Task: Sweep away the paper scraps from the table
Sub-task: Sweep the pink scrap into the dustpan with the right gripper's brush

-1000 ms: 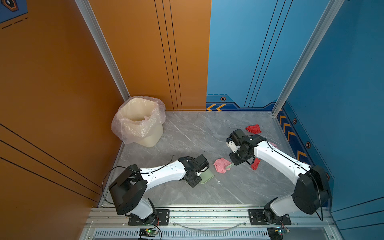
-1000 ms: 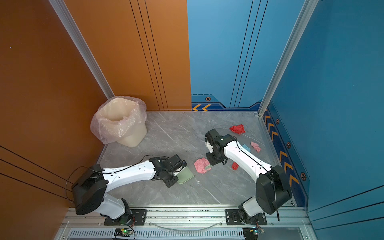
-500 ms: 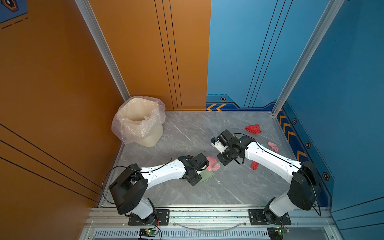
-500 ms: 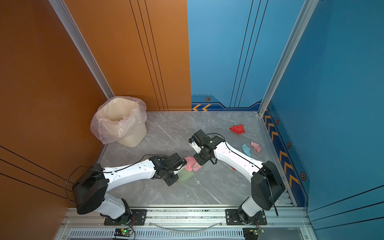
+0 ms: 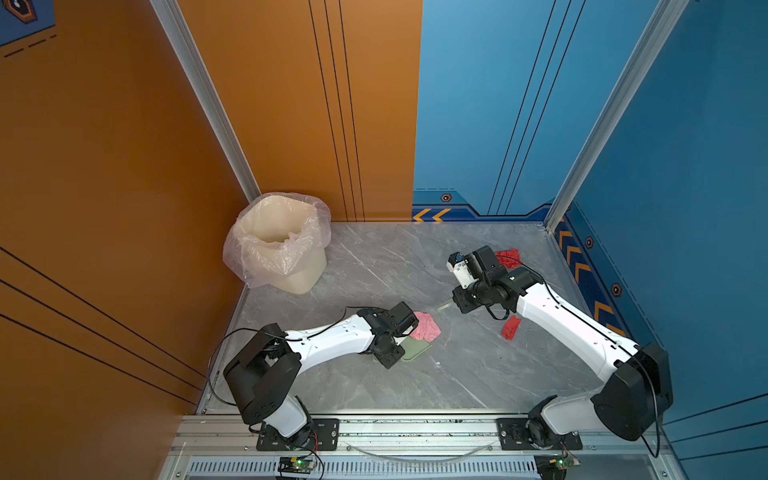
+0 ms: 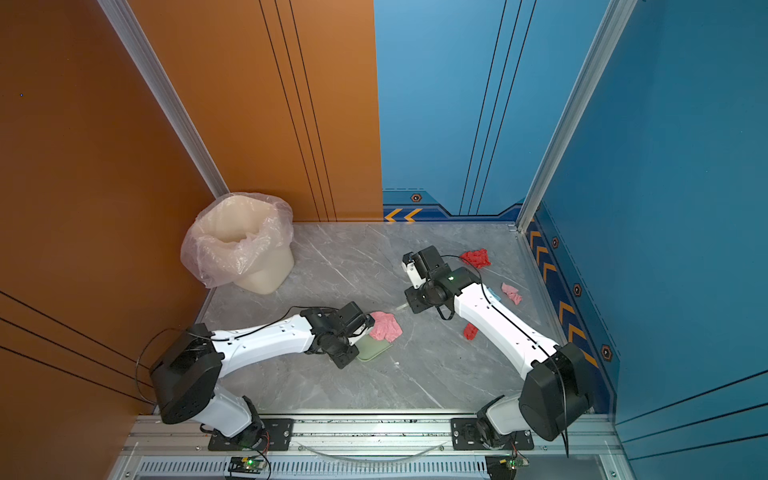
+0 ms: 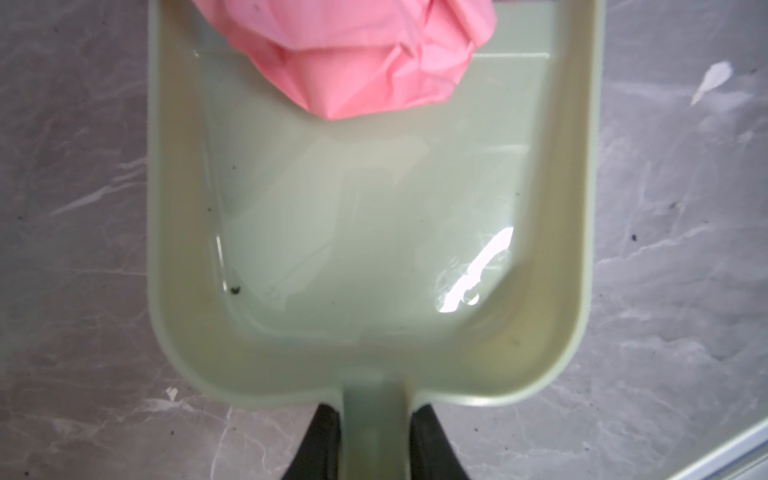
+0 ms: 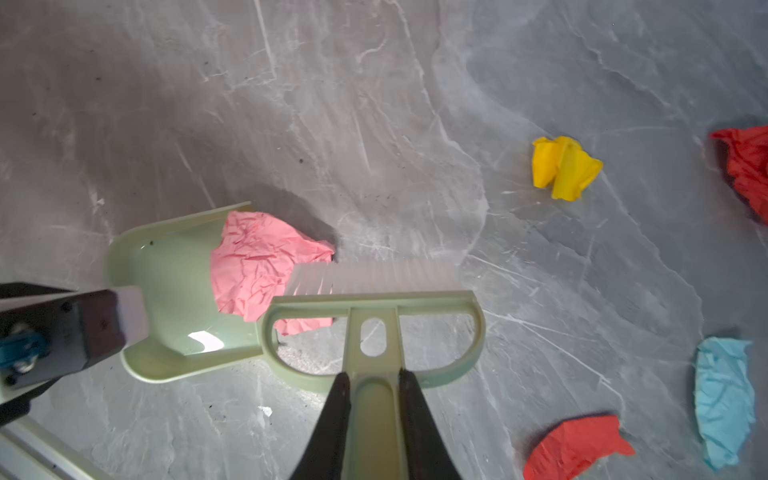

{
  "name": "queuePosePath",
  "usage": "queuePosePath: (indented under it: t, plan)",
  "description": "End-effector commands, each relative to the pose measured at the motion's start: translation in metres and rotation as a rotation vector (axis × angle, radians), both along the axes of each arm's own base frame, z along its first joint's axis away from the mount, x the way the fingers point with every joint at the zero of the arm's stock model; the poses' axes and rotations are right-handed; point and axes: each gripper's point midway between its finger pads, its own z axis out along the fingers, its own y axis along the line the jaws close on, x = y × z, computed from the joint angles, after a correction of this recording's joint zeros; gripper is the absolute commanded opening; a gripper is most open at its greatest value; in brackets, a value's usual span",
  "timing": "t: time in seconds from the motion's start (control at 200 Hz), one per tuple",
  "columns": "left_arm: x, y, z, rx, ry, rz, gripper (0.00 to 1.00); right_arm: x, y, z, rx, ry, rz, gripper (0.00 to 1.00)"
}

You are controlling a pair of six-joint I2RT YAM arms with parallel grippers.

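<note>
My left gripper [image 7: 376, 411] is shut on the handle of a pale green dustpan [image 7: 374, 232] that lies flat on the table [image 5: 374, 266]. A crumpled pink paper scrap [image 7: 365, 54] lies across the pan's mouth, seen in both top views [image 5: 426, 326] [image 6: 386, 326]. My right gripper [image 8: 374, 382] is shut on the pale green brush [image 8: 374, 299]; its bristles stand just right of that scrap [image 8: 257, 266]. More paper scraps lie further right: yellow [image 8: 563, 166], light blue [image 8: 723, 399], red [image 8: 573, 449], red [image 6: 476, 257] and pink [image 6: 512, 293].
A cream bin [image 5: 282, 245] with a clear plastic liner stands in the far left corner. Orange and blue wall panels close in the table on three sides. A metal rail [image 5: 415, 424] with both arm bases runs along the front edge.
The right arm swept the brush left, pushing the pink scrap onto the dustpan's mouth, then drew the brush back to the right. The left arm and dustpan stayed almost still.
</note>
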Motion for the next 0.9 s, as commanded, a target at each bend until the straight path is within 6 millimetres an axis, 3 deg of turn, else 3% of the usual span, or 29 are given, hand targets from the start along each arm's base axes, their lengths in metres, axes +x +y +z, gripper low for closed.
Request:
queuePosePath:
  t: [0.0,0.16,0.33,0.611,0.896]
  plan:
    - [0.003,-0.003,0.0,-0.014,0.021,0.019,0.0,0.023,-0.019,-0.009,-0.016,-0.029,-0.236,0.0]
    - [0.002,-0.004,-0.001,-0.018,0.029,0.037,0.0,0.029,-0.013,-0.037,-0.006,0.027,-0.315,0.0]
    - [0.003,-0.002,-0.001,-0.016,0.026,0.055,0.0,0.016,0.006,-0.055,-0.031,0.121,-0.235,0.0]
    - [0.003,-0.002,-0.004,-0.02,0.046,0.083,0.0,-0.025,0.048,-0.066,0.085,0.251,-0.044,0.0]
    - [0.004,-0.004,-0.002,-0.032,0.046,0.092,0.0,-0.06,0.08,-0.058,0.174,0.334,0.126,0.0]
